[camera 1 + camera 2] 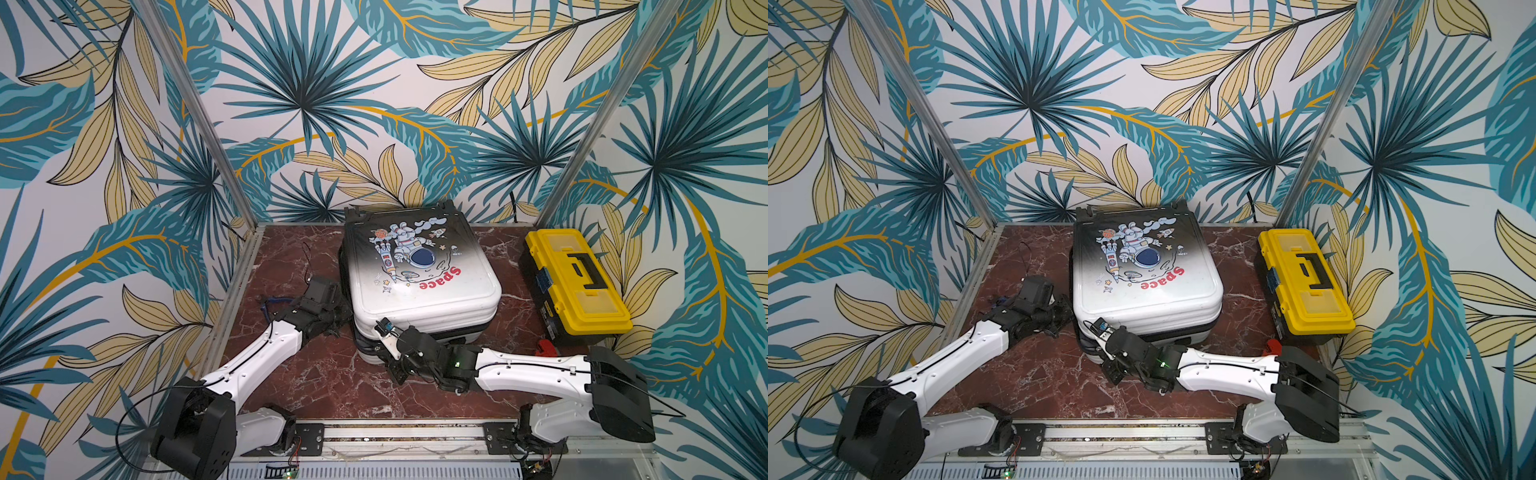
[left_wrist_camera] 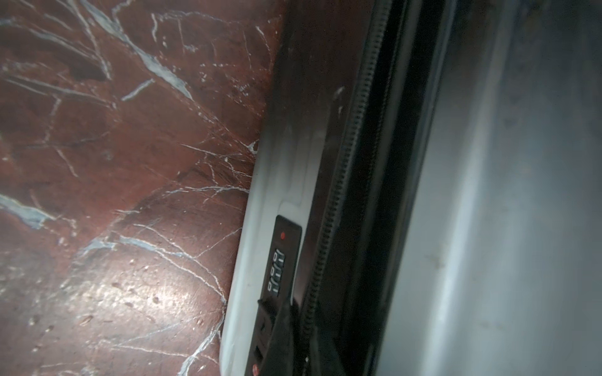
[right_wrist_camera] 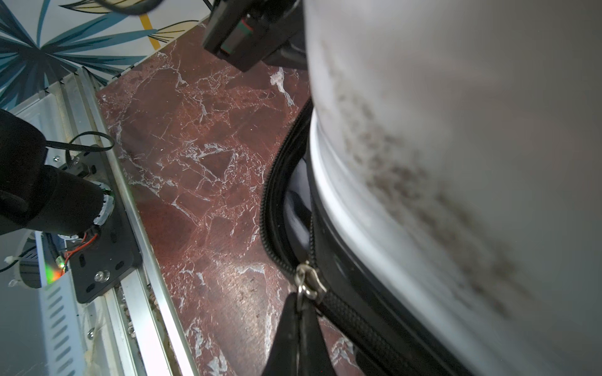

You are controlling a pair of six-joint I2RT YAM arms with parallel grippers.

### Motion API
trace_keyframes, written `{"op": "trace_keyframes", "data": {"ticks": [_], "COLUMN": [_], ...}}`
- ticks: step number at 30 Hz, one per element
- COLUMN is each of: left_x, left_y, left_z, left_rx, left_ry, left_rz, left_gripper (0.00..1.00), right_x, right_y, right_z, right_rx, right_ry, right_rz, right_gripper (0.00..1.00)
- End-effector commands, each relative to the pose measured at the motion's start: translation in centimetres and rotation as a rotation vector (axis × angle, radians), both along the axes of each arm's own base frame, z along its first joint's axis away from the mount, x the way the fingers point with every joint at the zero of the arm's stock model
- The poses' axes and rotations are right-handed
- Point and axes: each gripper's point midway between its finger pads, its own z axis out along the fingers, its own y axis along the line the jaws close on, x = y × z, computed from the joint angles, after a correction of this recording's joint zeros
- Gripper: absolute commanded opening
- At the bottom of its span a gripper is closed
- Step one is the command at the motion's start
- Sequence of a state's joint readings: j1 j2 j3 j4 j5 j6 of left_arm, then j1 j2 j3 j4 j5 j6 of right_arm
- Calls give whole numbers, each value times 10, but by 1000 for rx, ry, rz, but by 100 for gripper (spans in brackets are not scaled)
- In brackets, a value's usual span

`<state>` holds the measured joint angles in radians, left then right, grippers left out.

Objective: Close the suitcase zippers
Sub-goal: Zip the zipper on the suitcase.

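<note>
Fingertips of the right gripper (image 3: 301, 309) are pinching tight on the zipper pull (image 3: 308, 281) at the near left corner of the suitcase (image 1: 424, 291). The unjoined zippers (image 3: 268, 201) are curving away from it round that corner, toward the side where the left gripper (image 1: 340, 318), jaws together, is resting by the combination lock (image 2: 277, 270). By my reading the right gripper is sitting nearer, so the seam's curve is setting the pull's path.
</note>
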<state>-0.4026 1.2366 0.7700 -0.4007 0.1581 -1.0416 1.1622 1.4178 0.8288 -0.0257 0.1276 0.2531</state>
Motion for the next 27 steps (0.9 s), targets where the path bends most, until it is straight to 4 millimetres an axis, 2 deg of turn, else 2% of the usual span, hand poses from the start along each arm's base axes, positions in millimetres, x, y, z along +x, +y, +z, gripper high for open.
{"op": "trace_keyframes", "data": {"ticks": [1,2,5,11,18,22,27], "left_x": [-20,-15,2,45,97,131,158], "left_y": [-55,-52,-37,-19,-6,11,12], "left_z": [16,17,22,30,26,17,3], "left_rx": [-187,-173,-109,-50,16,72,83], "left_ry": [55,44,16,-30,-36,-24,-2], "left_rz": [-218,-216,-202,-202,-219,-207,-237], "left_gripper": [19,24,29,43,44,44,33], "right_x": [-19,-19,-20,-27,-26,-25,-25], "right_y": [16,10,-5,-20,-32,-39,-47], "right_z": [11,6,-3,-11,-7,-5,4], "right_rx": [60,37,-5,-38,-46,-43,-26], "right_ry": [18,14,14,31,12,12,17], "right_rz": [88,80,62,65,39,22,-12], "right_gripper": [0,0,0,0,0,0,19]}}
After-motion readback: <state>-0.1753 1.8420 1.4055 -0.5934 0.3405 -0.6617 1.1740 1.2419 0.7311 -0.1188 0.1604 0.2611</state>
